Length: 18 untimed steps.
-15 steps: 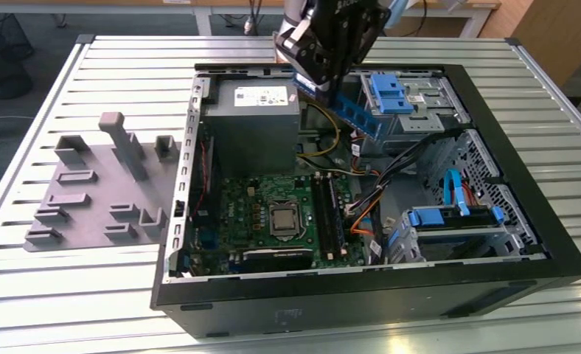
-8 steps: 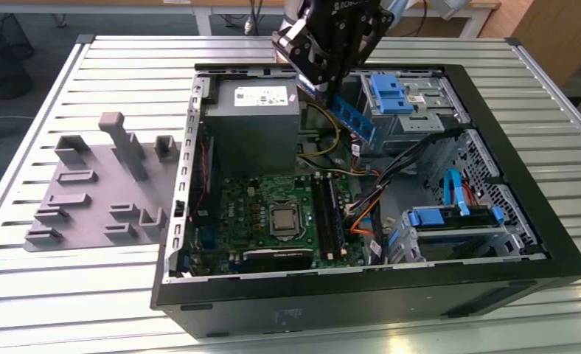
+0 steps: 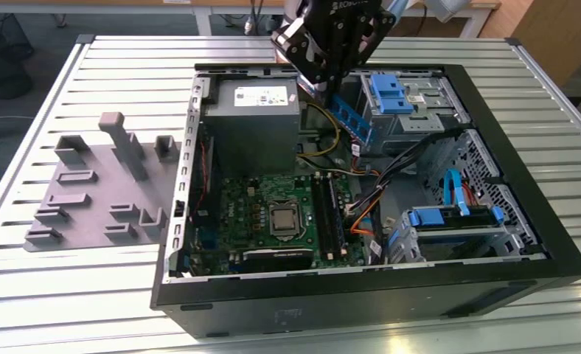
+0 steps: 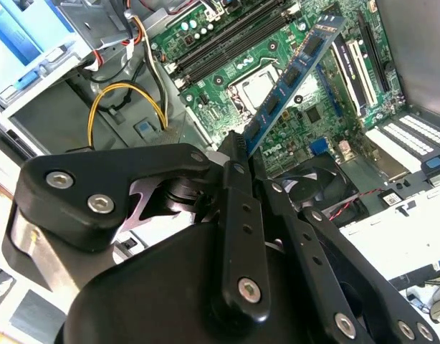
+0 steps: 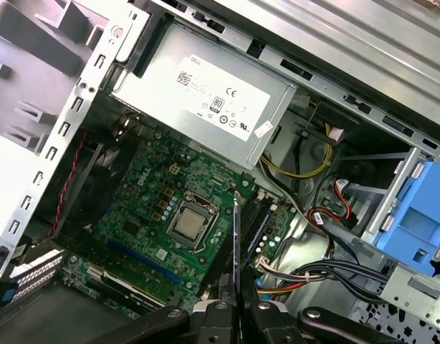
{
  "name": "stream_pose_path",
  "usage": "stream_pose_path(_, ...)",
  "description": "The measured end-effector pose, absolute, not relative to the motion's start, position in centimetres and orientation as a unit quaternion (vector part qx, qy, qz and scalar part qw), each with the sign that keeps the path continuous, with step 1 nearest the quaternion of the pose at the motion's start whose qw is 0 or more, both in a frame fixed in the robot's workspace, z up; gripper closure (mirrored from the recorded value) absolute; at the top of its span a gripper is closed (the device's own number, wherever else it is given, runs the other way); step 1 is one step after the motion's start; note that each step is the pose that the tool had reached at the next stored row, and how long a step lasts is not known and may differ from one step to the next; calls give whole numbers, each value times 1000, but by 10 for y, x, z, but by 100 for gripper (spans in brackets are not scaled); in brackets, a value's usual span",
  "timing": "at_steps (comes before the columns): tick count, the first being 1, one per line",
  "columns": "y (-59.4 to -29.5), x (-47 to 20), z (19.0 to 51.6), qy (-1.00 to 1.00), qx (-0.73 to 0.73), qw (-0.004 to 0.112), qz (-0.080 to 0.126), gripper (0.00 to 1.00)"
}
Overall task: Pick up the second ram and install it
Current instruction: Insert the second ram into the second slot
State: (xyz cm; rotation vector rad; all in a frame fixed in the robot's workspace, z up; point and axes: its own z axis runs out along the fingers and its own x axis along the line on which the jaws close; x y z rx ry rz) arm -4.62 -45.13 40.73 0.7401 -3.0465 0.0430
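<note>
gripper (image 4: pixel 238 147) clamped on the second ram (image 4: pixel 292 75), above the open computer case (image 3: pixel 369 295), over the motherboard (image 3: pixel 270 214)

my black tool (image 3: pixel 332 90) grips the blue second ram (image 4: pixel 295 72) with dark chips; green motherboard (image 3: pixel 270 214), grey tray (image 3: pixel 94 199), blue drive brackets (image 3: pixel 389 92), pale ribbed bench (image 3: pixel 94 295).

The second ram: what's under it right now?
The second ram, held in the gripper, hangs above the motherboard near its processor socket. The board directly behind the stick is covered.
</note>
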Motion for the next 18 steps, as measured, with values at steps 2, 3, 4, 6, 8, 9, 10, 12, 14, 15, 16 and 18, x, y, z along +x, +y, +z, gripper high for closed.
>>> stream_pose_path(2,-451,-46,407,-972,236,3,14,86)
stream_pose_path(3,-451,-46,407,-972,236,3,14,86)
stream_pose_path(4,-451,-46,407,-972,236,3,14,86)
stream_pose_path(6,-451,-46,407,-972,236,3,14,86)
stream_pose_path(8,-451,-46,407,-972,236,3,14,86)
stream_pose_path(9,-451,-46,407,-972,236,3,14,86)
stream_pose_path(10,-451,-46,407,-972,236,3,14,86)
stream_pose_path(12,-451,-46,407,-972,236,3,14,86)
stream_pose_path(14,-451,-46,407,-972,236,3,14,86)
stream_pose_path(15,-451,-46,407,-972,236,3,14,86)
stream_pose_path(16,-451,-46,407,-972,236,3,14,86)
stream_pose_path(18,-451,-46,407,-973,232,3,14,86)
